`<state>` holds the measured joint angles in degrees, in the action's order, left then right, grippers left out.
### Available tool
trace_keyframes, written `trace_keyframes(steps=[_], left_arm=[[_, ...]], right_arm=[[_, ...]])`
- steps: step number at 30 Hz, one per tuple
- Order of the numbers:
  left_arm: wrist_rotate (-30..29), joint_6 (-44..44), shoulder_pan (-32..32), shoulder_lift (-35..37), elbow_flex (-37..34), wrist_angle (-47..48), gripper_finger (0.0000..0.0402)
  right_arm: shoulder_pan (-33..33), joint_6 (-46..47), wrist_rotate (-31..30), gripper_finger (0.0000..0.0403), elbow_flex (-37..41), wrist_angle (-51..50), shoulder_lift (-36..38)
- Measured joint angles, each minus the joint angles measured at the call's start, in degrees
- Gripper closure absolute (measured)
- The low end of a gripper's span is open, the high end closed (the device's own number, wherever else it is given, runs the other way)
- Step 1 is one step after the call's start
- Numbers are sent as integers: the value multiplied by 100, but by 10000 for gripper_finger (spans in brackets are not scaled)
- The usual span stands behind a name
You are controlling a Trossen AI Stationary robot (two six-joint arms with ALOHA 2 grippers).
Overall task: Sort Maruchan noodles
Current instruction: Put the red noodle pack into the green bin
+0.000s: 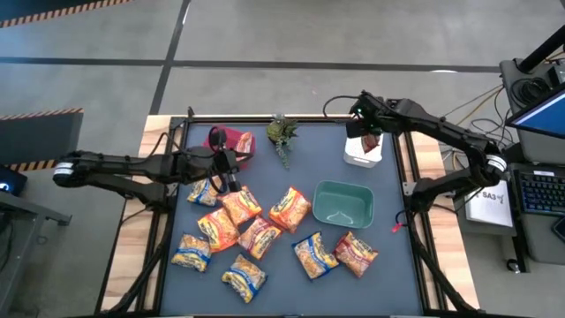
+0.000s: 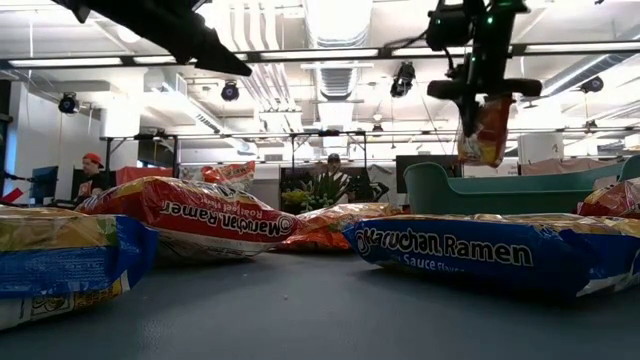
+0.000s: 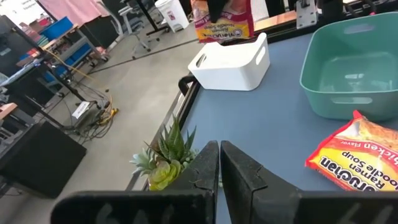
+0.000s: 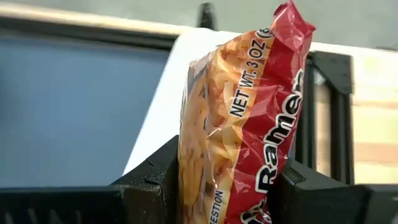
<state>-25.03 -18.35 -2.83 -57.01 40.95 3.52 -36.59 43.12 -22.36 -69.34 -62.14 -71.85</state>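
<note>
My right gripper (image 1: 371, 134) hangs over the white bin (image 1: 362, 159) at the table's far right and is shut on a red ramen packet (image 2: 486, 130). My left gripper (image 1: 229, 179) hovers shut and empty over the left part of the packets. About ten orange, red and yellow-blue packets (image 1: 221, 228) lie flat on the dark mat, from the left side to the red one (image 1: 356, 253) near the teal bin (image 1: 320, 201). One more packet (image 1: 244, 141) lies in the red bin (image 1: 217, 137) at the far left. My right gripper holds the red packet (image 4: 249, 124) pinched between its two fingers (image 4: 149, 174), which come from above and point down. The packet hangs upright below the fingers (image 2: 470, 105), lifted clear above the white bin (image 3: 230, 65).
A small green plant (image 1: 282, 134) stands at the far edge between the red and white bins. The teal bin (image 3: 323, 81) sits right of centre, next to the white bin. Bare mat lies along the near edge. People sit in the room behind the table.
</note>
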Motion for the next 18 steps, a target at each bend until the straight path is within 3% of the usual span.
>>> trace_keyframes(steps=[3,6,10,15,18], left_arm=[[-1,0,0,0,0,1,402],[-3,-1,0,0,-3,-3,402],[-3,-2,0,0,-26,56,402],[-3,-2,0,0,-26,53,402],[-3,-2,-1,0,-26,46,402]], right_arm=[[-32,401,-461,262,53,13,-172],[-122,-90,-775,262,57,253,-399],[-278,-1583,-525,262,51,605,-749],[-514,-2893,193,262,43,646,-1101],[-627,-3522,324,262,43,638,-1215]])
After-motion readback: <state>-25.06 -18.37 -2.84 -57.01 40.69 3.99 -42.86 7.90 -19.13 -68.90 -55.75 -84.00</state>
